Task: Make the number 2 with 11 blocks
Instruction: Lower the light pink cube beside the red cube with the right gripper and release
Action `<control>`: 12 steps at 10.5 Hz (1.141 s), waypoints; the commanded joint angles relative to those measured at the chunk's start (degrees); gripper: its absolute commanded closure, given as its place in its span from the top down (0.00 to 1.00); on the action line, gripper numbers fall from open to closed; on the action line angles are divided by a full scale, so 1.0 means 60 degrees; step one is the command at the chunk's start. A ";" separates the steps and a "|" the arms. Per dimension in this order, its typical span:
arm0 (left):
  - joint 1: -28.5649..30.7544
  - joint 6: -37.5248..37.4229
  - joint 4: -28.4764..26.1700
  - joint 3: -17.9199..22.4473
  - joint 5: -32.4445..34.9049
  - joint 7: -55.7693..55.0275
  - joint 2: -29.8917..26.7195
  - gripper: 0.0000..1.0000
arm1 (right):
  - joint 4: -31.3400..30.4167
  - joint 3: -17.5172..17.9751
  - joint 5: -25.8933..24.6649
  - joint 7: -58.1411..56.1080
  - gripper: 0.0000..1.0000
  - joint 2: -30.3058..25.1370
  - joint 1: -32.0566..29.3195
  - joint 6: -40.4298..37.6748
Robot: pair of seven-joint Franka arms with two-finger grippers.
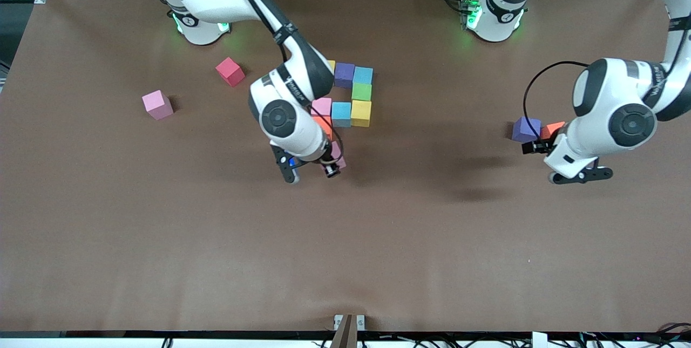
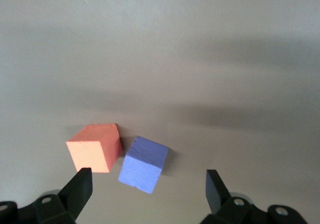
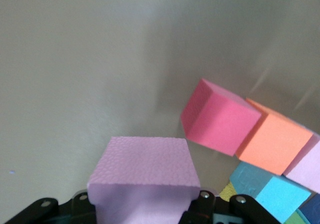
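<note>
Blocks of the number 2 (image 1: 351, 97) sit near the middle of the table, closer to the robots' bases than to the front camera: a purple and a light blue cube on the top row, green under the light blue, then pink, light blue and yellow across the middle row, with an orange cube (image 1: 325, 124) starting the next row down, partly hidden by the right arm. In the right wrist view a deeper pink cube (image 3: 217, 116) lies just past the orange one (image 3: 275, 144), continuing that column.

The right gripper (image 1: 334, 162) is clamped on a pale pink block (image 3: 145, 176) and hangs just over the lower end of that column, so the bottom row looks to be the next thing to build; the held block needs setting down flush against the deeper pink cube.

Toward the left arm's end of the table, the left gripper (image 2: 147, 186) hovers with fingers wide apart over a loose purple cube (image 2: 144, 164), an orange one (image 2: 95, 148) touching it at a corner. Two spare cubes, red (image 1: 230, 71) and pink (image 1: 157, 104), lie toward the right arm's end.
</note>
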 commanded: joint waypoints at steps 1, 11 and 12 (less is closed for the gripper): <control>0.0385 0.1208 -0.1510 -0.0127 0.0054 0.0759 -0.0713 1.00 | 0.0296 -0.0092 0.0014 0.0853 0.00 0.0497 0.0502 0.0375; 0.1603 0.3117 -0.3140 -0.0141 0.0054 0.2931 -0.0773 1.00 | -0.1138 -0.0150 -0.0733 0.2305 0.00 0.0981 0.1059 0.1474; 0.1647 0.3351 -0.3417 -0.0141 0.0039 0.2932 -0.0918 1.00 | -0.1255 -0.0165 -0.0733 0.2569 0.00 0.0938 0.1030 0.1475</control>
